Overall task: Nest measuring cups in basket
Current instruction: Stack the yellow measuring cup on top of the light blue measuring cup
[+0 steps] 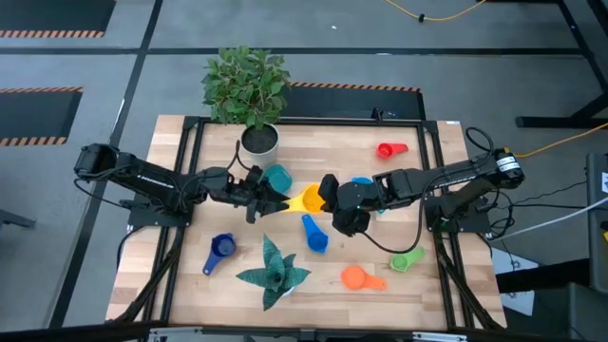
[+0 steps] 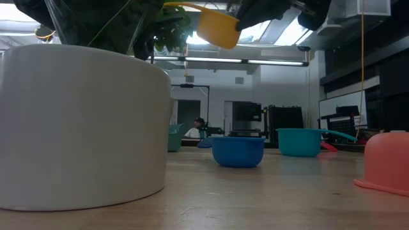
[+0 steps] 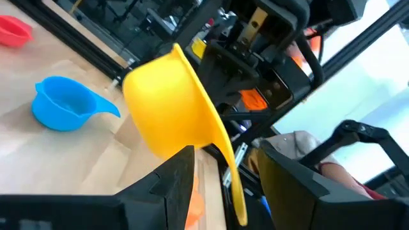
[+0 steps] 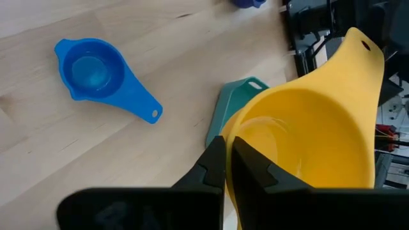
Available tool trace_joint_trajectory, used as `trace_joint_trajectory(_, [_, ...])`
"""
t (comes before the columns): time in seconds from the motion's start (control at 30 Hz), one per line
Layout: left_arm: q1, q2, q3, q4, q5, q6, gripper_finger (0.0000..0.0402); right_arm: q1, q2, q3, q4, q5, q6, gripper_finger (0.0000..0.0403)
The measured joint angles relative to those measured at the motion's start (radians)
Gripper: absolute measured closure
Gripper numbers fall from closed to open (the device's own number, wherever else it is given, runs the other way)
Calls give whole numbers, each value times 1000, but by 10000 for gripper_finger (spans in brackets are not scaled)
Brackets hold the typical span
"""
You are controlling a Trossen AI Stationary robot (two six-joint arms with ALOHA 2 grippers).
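At table centre, above the wood top:
Yellow cup [image 1: 310, 199]: held aloft between the two arms; in the low view it hangs near the top edge, clear of the table.
Right gripper [image 1: 328, 195]: fingers pressed together on the yellow cup's rim, as the right wrist view shows; bowl beyond the fingertips, handle pointing away.
Left gripper [image 1: 277, 199]: fingers spread, either side of the yellow cup's handle in the left wrist view; whether they touch it cannot be told.
Basket [image 1: 276, 177]: teal, on the table just beside the pot, close behind the left gripper.
Pot [image 1: 258, 143]: white, holding a leafy plant [image 1: 245, 84], at the far side of the table; the plant shows in the background of the low view.
Red cup [image 1: 389, 149]: far right area, well apart from the arms.
Light blue cup [image 1: 363, 181]: just behind the right gripper, partly covered by the arm.
Blue cup [image 1: 314, 235]: near the centre, on the near side of the yellow cup.
Dark blue cup [image 1: 219, 250]: near left, handle toward the table's front edge.
Green cup [image 1: 408, 258]: near right.
Orange cup [image 1: 359, 277]: near right, beside the green cup.
Star-shaped plant [image 1: 273, 273]: dark green, in a white pot on the table between the dark blue cup and the orange cup.
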Motion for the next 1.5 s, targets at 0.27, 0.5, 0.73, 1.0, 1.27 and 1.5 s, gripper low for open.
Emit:
trace_joint_trajectory(0.27, [0, 0, 0, 1, 12, 1, 246, 0, 0, 0, 0, 0, 0, 387])
trace_joint_trajectory(0.5, [0, 0, 0, 1, 12, 3, 285, 0, 0, 0, 0, 0, 0, 387])
trace_joint_trajectory(0.73, [0, 0, 0, -28, 13, 3, 344, 0, 0, 0, -1, 0, 0, 387])
trace_joint_trajectory(1.0, [1, 0, 0, -28, 9, 34, 395, 0, 1, 0, -4, 7, -3, 379])
trace_joint_trajectory(1.27, [0, 0, 0, -33, -10, 64, 397, 0, 1, 0, -3, 4, 5, 367])
trace_joint_trajectory(1.5, [0, 0, 0, -33, -18, 65, 398, 0, 1, 0, -2, 4, 8, 365])
